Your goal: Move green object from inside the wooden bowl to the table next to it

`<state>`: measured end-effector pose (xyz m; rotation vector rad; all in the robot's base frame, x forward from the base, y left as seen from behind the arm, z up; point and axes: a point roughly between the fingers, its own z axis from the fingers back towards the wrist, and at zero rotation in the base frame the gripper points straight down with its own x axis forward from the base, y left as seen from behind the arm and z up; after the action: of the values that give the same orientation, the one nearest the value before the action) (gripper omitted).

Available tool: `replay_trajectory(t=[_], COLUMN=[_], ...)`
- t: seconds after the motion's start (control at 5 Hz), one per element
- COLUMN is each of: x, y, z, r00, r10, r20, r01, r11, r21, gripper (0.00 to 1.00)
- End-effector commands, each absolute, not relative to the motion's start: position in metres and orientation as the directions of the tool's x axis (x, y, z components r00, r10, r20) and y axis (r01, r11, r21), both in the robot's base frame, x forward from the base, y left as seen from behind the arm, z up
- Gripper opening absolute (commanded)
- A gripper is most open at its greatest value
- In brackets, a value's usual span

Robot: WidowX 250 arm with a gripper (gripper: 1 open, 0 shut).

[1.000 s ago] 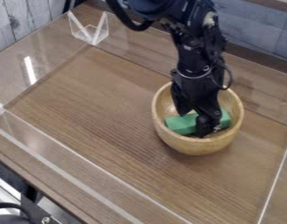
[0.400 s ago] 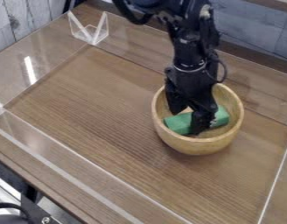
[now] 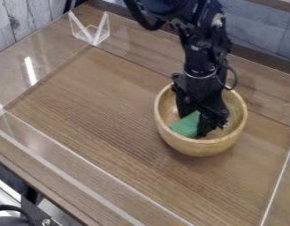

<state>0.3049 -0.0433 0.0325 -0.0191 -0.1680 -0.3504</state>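
The wooden bowl [image 3: 193, 146] stands on the right half of the table [image 3: 95, 110]. Inside it lies the green object [image 3: 186, 126], tilted, with one end raised toward the bowl's middle. My gripper [image 3: 203, 123] reaches straight down into the bowl from the black arm above. Its dark fingers are closed in on the green object's right part and hide that part. The bowl's far right inner wall shows bare.
Clear acrylic walls edge the tabletop, with one running along the front left [image 3: 47, 146] and another at the right [image 3: 283, 168]. A small clear folded stand [image 3: 88, 29] sits at the back left. Bare wood lies left of and in front of the bowl.
The jaws have narrowed onto the green object. It lay flat across the bowl's bottom before and now sits tilted and bunched toward the left side.
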Motion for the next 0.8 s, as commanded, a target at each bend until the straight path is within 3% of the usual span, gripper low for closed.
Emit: replay_trajectory(t=[0.0, 0.4, 0.6], x=[0.306, 0.302, 0.302], y=[-0.053, -0.066, -0.07], z=[0.045, 0.025, 0.023], r00=[0.912, 0.925, 0.932], r10=[-0.343, -0.294, -0.269], r20=[0.224, 0.241, 0.241], r01=[0.349, 0.303, 0.28], r11=[0.937, 0.953, 0.96], r21=[0.015, 0.0, -0.012], gripper=[0.0, 0.0, 0.0])
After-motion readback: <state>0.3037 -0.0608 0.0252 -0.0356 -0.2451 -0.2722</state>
